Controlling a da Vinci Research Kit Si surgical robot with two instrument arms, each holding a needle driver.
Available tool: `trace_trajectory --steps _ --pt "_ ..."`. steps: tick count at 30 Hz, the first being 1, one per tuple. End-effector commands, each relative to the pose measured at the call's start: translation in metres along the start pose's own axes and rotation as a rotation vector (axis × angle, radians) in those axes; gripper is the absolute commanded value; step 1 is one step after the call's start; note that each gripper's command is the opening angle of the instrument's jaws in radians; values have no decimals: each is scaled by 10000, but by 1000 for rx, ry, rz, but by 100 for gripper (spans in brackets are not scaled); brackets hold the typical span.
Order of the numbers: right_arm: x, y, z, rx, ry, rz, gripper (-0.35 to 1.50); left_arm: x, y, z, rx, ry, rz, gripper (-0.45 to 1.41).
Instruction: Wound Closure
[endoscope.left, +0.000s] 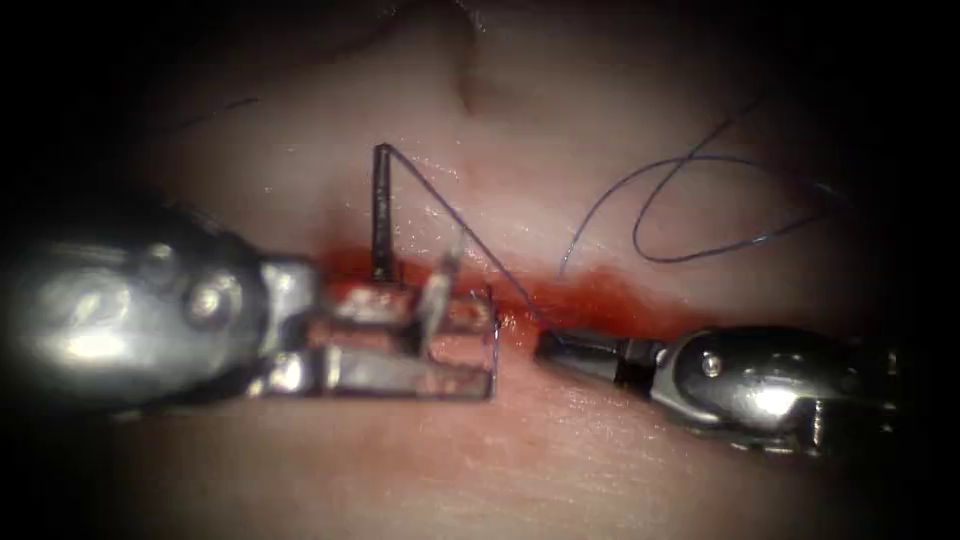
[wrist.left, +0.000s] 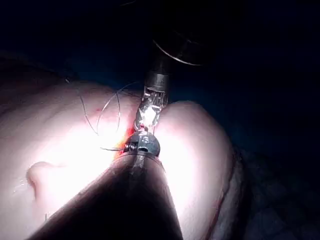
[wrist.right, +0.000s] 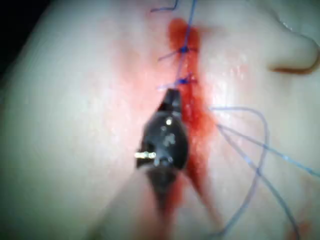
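While viewed through the endoscope, noted the needle (endoscope.left: 381, 210) standing nearly upright, long axis running up and down, blunt end uppermost and lower end meeting the red fluid (endoscope.left: 590, 295) on the cut (endoscope.left: 610, 290). Cannot tell whether that lower end sits in the tissue (endoscope.left: 600, 450) or only against it. Logged the thread (endoscope.left: 460, 225) leaving the needle's top end and running taut, slanting down and rightward to the right tool (endoscope.left: 545, 345).

Left tool (endoscope.left: 490, 345): lying flat, pointing right along the cut, fingers (endoscope.left: 400, 380) closed on the needle. Upper finger just beside the needle's foot; lower finger below the cut. Needle seen pinched between them. Noted a pale shiny sliver (endoscope.left: 445, 272) rising tilted beside the upper finger; cannot tell what it is.

Right tool: pointing left, fingers pressed together, pinching the thread right at the cut; seen the same way in the right wrist view (wrist.right: 171, 97).

Room: bare tissue above the needle and below both tools. Tool tips near each other, apart, with the taut thread crossing the space over them.

Around: slack loop of thread (endoscope.left: 700, 205) lying on the tissue above the right tool, well apart from the needle. Two tied stitches (wrist.right: 184, 50) across the cut beyond the right tool's tip, in the right wrist view.
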Motion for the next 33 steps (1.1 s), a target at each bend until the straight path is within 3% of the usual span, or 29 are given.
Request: trace_trajectory --steps 1,6,11,15,19,20,21,23,27,33 --pt "-4 -18 -1 5 -4 9 -35 -5 4 8 -3 0 1 -45" --pt "13 -50 -7 146 3 43 -35 -12 3 12 -4 1 7 -45" --pt "35 -90 6 236 11 55 -35 -22 -1 14 -2 1 14 -45" --pt "51 -117 19 290 34 55 -35 -29 -5 13 -4 1 19 -45" --pt "62 -124 27 284 44 45 -35 -37 -10 9 -7 2 23 -45" --pt "63 -123 28 260 53 44 -13 -39 -11 7 -9 2 24 -45" --pt "62 -120 28 231 58 40 31 -40 -12 5 -11 2 25 -45" --pt "58 -110 23 161 63 12 94 -48 -15 -3 -12 1 29 -45" --pt "52 -93 9 106 60 -22 111 -59 -19 -15 -10 -3 35 -45" --pt "44 -78 -7 69 56 -61 110 -67 -26 -23 -1 -9 39 -45"
